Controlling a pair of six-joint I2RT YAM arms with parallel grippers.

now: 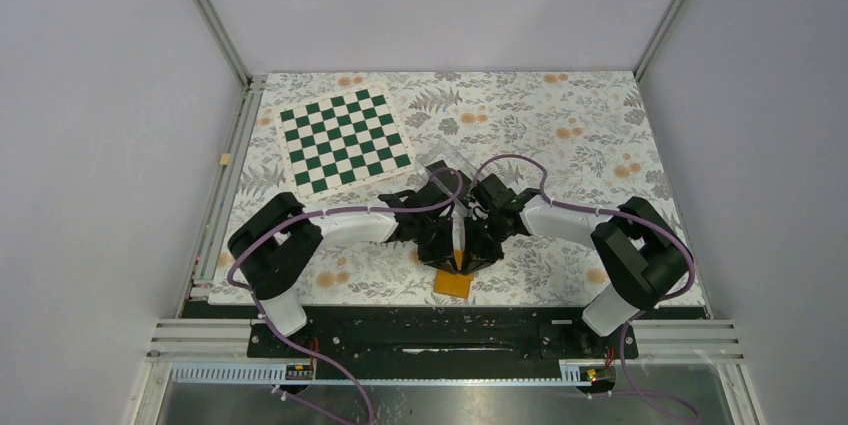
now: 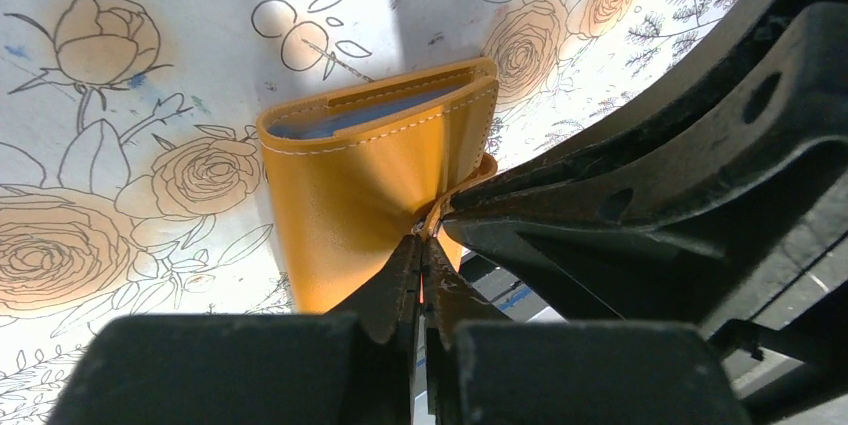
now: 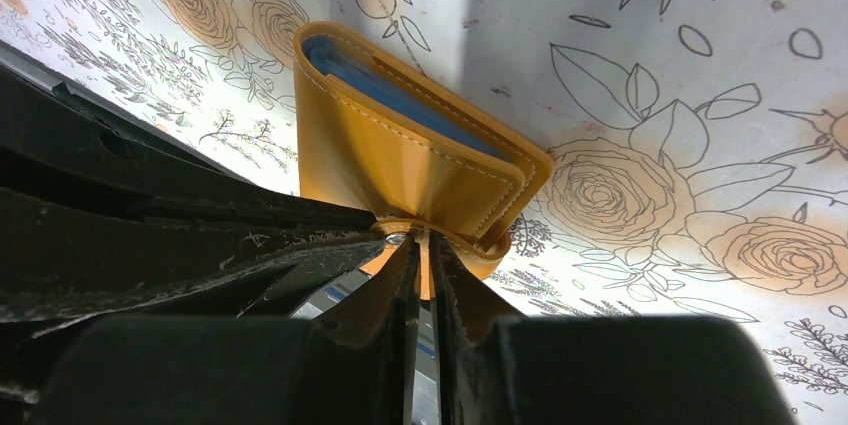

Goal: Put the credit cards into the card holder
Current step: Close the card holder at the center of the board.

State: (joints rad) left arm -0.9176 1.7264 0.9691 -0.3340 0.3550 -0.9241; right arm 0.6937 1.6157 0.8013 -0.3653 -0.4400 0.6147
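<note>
At the left rear of the flowered table cover (image 1: 600, 115) lies a green-and-white checkerboard mat (image 1: 345, 141). In front of it, the left arm (image 1: 300, 240) reaches inward to the middle of the table. The left gripper (image 2: 424, 250) has its fingers pressed together on a thin orange flap at the edge of the card holder (image 2: 370, 195), with no gap showing between them. The card holder sits in the middle, close to the table's near edge, directly under the two wrists and just in front of a clear plastic box (image 1: 447, 160). It is folded, its orange outside faces both wrist cameras, and a strip of light blue lining shows along its far edge. Whether it rests on the cover or hangs just above it I cannot tell. Right beside the left fingers, the right gripper (image 3: 422, 250) pinches the same orange flap next to a small metal snap (image 3: 396, 239), its fingers nearly closed. The right arm (image 1: 610, 240) stretches back to its base at the right.
</note>
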